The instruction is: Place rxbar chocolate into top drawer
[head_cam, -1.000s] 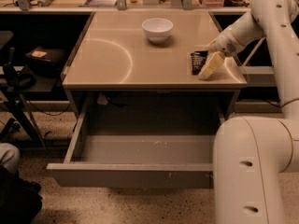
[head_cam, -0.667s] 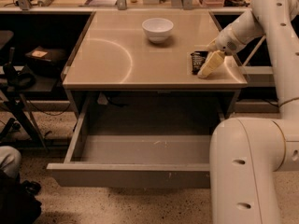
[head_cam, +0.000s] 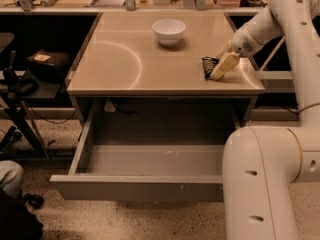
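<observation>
On the tan bench (head_cam: 125, 59), rxbar chocolate (head_cam: 207, 66) is met by the gripper (head_cam: 218, 73), now closed; grasping is judged in hand, and a secure lift towards the open top drawer (head_cam: 135, 188) is called for next.

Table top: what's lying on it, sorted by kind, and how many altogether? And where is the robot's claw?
Bowls: 1, the white bowl, towards the back of the table.
Snack bars: 1, the rxbar chocolate, near the front right corner.
Total: 2.
The gripper is down at the tabletop, right beside the bar on its right side.
</observation>
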### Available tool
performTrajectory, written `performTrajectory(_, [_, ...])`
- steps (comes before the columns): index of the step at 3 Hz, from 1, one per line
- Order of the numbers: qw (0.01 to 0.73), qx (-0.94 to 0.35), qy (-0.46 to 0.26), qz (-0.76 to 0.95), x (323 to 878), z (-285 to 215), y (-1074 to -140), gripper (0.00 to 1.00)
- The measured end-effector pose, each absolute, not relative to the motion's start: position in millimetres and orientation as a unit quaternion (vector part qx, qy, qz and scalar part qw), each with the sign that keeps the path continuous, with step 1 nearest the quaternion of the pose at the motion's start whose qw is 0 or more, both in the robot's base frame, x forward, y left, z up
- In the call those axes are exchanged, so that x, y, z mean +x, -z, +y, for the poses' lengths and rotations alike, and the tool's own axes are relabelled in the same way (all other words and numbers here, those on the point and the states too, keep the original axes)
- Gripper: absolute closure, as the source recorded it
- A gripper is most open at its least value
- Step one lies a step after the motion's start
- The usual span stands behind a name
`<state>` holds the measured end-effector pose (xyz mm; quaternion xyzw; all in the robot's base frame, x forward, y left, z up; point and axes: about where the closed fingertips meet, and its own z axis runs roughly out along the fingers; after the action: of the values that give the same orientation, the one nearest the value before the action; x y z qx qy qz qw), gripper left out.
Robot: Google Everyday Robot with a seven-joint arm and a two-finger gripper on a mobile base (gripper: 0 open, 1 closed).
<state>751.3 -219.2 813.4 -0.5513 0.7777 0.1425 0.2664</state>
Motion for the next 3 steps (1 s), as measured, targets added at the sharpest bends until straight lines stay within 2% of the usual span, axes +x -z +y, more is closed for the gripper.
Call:
performTrajectory(1, [0.289,-0.517,-0.149,0.792,731.0,-260.4,-832.5,1.00])
performTrajectory(2, [0.358,-0.451,-0.123,0.808,693.8,-333.2,-884.0,1.00])
performTrajectory(3, [0.432,-0.391,-0.052,0.811,641.4,-399.3,-951.6,1.00])
